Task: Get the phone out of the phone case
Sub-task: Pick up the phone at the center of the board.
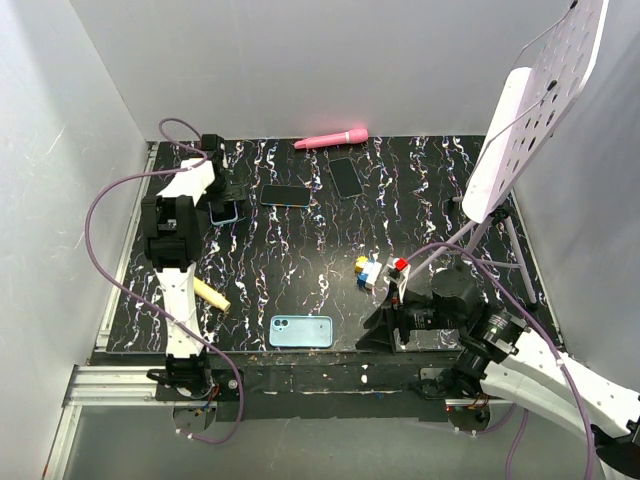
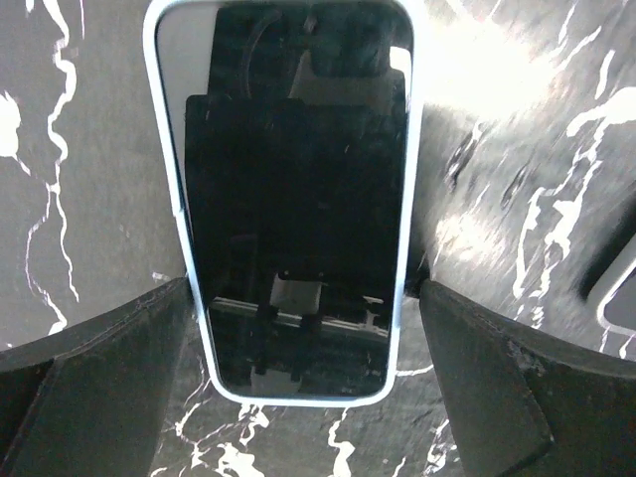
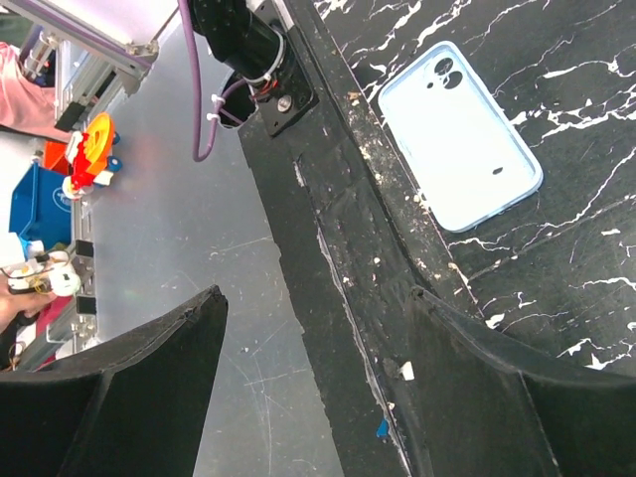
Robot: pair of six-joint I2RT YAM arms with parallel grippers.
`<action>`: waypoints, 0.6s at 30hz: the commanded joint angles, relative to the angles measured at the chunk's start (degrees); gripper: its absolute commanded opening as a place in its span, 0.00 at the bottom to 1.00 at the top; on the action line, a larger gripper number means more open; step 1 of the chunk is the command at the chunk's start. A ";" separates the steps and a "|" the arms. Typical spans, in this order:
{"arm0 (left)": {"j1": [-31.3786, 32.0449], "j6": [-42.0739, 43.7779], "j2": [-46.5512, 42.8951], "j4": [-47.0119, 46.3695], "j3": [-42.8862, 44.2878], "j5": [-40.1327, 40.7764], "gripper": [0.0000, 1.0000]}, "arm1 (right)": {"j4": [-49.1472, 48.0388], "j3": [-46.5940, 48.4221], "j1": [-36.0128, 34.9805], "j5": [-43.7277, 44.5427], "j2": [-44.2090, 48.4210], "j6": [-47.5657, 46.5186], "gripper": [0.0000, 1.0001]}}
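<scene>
Approach step: left gripper (image 2: 308,298) hangs over the cased phone (image 2: 298,199) near the bench's far-left corner, jaws wide, straddling it, nothing gripped; right gripper (image 3: 313,373) idles released off the near edge; next, presumably, clamp the case edges.

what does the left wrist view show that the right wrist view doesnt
Only the left wrist view shows a black-screened phone in a pale light-blue case, lying face up on the table between the wide-open fingers of the left tool, which are not touching it.

Only the right wrist view shows a light-blue phone case lying back up near the table's front edge, the grey floor below it, and the right tool, open over that edge and empty.

Both show the black white-veined marble-pattern tabletop.
</scene>
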State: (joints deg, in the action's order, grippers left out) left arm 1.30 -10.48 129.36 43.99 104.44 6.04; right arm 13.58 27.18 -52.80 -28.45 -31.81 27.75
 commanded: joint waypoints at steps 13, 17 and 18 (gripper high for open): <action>0.20 2.92 10.05 10.43 11.68 1.69 0.19 | 2.59 1.30 -0.29 8.22 1.06 3.01 0.78; -1.21 0.56 0.92 6.82 3.25 -1.46 0.00 | 1.01 1.30 -0.29 8.49 -1.58 3.63 0.78; -3.04 -0.23 -1.72 5.68 1.13 -2.60 0.00 | 0.83 1.47 -0.29 8.76 -2.37 3.89 0.78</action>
State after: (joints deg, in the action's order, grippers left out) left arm 1.96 -8.71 134.61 47.94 114.06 7.05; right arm 16.25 27.14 -52.80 -21.74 -32.14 30.37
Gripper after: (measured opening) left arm 0.656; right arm 0.782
